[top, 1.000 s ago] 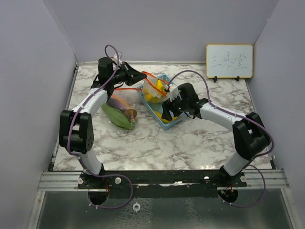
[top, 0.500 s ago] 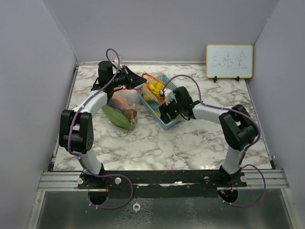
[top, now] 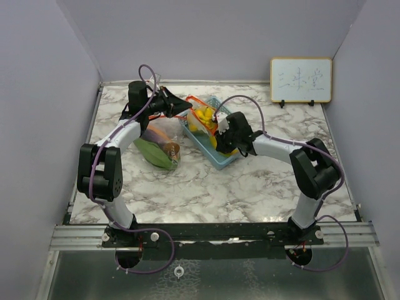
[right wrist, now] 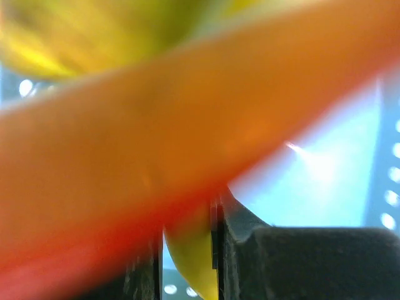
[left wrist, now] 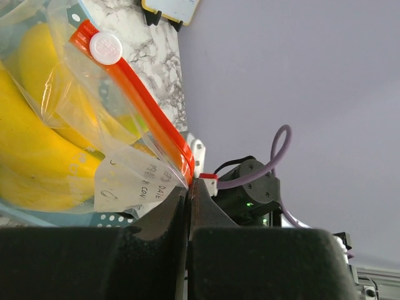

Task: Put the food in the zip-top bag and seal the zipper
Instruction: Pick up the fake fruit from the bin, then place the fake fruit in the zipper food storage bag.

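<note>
The clear zip-top bag (left wrist: 125, 181), with an orange zipper (left wrist: 144, 103) and a white slider (left wrist: 105, 48), hangs over the blue basket (top: 220, 159). My left gripper (left wrist: 189, 184) is shut on its zipper edge, and it shows in the top view too (top: 180, 106). Yellow bananas (left wrist: 37, 156) show through the plastic. My right gripper (top: 219, 139) reaches down into the basket. Its jaws (right wrist: 187, 250) are shut on a yellow banana piece (right wrist: 190, 262). A blurred orange thing (right wrist: 156, 137) crosses that view. A green leafy vegetable (top: 153, 153), carrot (top: 159, 133) and brown fruit (top: 172, 149) lie left of the basket.
A small whiteboard (top: 300, 80) stands at the back right against the wall. Grey walls close in the marble table (top: 262, 181) on the left, back and right. Both arms reach toward the middle of the far half.
My right gripper has pushed left and deeper into the basket and closed its jaws on the yellow piece. The left gripper has kept its hold on the bag edge.
</note>
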You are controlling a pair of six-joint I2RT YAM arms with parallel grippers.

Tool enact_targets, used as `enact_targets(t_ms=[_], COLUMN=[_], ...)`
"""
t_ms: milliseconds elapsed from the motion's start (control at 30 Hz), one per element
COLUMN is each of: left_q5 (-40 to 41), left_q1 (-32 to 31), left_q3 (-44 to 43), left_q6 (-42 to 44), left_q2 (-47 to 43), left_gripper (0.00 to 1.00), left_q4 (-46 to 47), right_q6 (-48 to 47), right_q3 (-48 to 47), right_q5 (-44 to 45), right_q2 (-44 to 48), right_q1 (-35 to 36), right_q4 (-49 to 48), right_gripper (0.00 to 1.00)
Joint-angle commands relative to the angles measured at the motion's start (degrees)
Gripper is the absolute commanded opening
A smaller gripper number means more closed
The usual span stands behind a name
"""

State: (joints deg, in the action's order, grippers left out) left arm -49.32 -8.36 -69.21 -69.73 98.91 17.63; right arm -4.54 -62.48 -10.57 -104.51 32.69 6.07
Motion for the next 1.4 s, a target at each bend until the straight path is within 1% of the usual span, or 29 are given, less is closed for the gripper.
enact_targets(t_ms=[0,100,200,267,367,433,500,567,600,633,700,767,833,900,1000,1167,1367], left_q5=[-2.14,-1.98,-1.54,-1.29,-1.01,-0.90,-0.94,-0.86,-0.79,-0.77,-0.69,-0.69,-0.69,-0.74,-0.69,-0.86,-1.01], left_q1=[0.27,0.27,0.27,0.27,0.26,0.21,0.19,0.19,0.19,0.19,0.19,0.10,0.02,-0.09,-0.27,-0.25,-0.25], left_q3=[0.32,0.35,0.17,0.13,0.43,0.84,1.39,2.06,2.33,2.59,2.97,3.19,3.36,3.40,3.39,3.03,1.48], left_q6=[-0.60,-0.69,-0.67,-0.67,-0.41,-0.39,-0.38,-0.43,-0.45,-0.50,-0.49,-0.48,-0.57,-0.82,-0.89,-1.15,-1.28], left_q2=[-1.05,-1.35,-1.38,-1.37,-2.65,-3.39,-3.84,-4.26,-4.41,-4.58,-4.73,-4.75,-4.70,-4.69,-4.71,-3.81,-2.58], left_gripper=[0.00,0.00,0.00,0.00,0.00,0.00,0.00,0.00,0.00,0.00,0.00,0.00,0.00,0.00,0.00,0.00,0.00], left_q4=[3.38,3.23,2.97,2.50,1.93,1.88,1.82,1.80,1.80,1.84,1.85,1.84,1.80,1.94,2.06,2.72,2.94], right_q6=[3.79,5.07,6.56,7.31,8.30,9.90,13.58,20.16,24.88,30.40,41.93,51.97,60.66,66.56,69.10,68.90,74.87], right_q3=[-1.44,-1.11,-2.29,-3.86,-5.76,-6.85,-7.74,-8.09,-7.76,-7.40,-6.03,-6.44,-7.48,-8.71,-11.51,-10.68,-11.53], right_q5=[11.77,12.34,9.53,5.67,-3.50,-8.79,-11.74,-17.06,-20.07,-22.32,-25.62,-27.68,-28.12,-27.22,-27.35,-25.56,-24.67], right_q2=[7.08,11.87,16.28,18.62,21.69,23.11,23.28,21.71,20.20,18.44,14.07,8.40,2.43,-2.83,-7.75,-9.55,-14.92], right_q1=[-0.07,-0.90,-2.77,-4.24,-6.08,-6.93,-7.82,-9.40,-10.17,-10.72,-11.16,-11.11,-11.06,-11.06,-10.21,-7.79,-6.39], right_q4=[0.25,-0.98,-1.01,-0.66,-1.91,-4.53,-9.31,-17.23,-23.35,-30.01,-46.34,-60.40,-72.09,-80.38,-84.35,-86.33,-92.29], right_gripper=[0.02,0.02,0.02,0.02,0.02,0.02,0.02,0.02,0.02,0.02,0.02,0.02,0.02,0.02,0.02,0.02,0.02])
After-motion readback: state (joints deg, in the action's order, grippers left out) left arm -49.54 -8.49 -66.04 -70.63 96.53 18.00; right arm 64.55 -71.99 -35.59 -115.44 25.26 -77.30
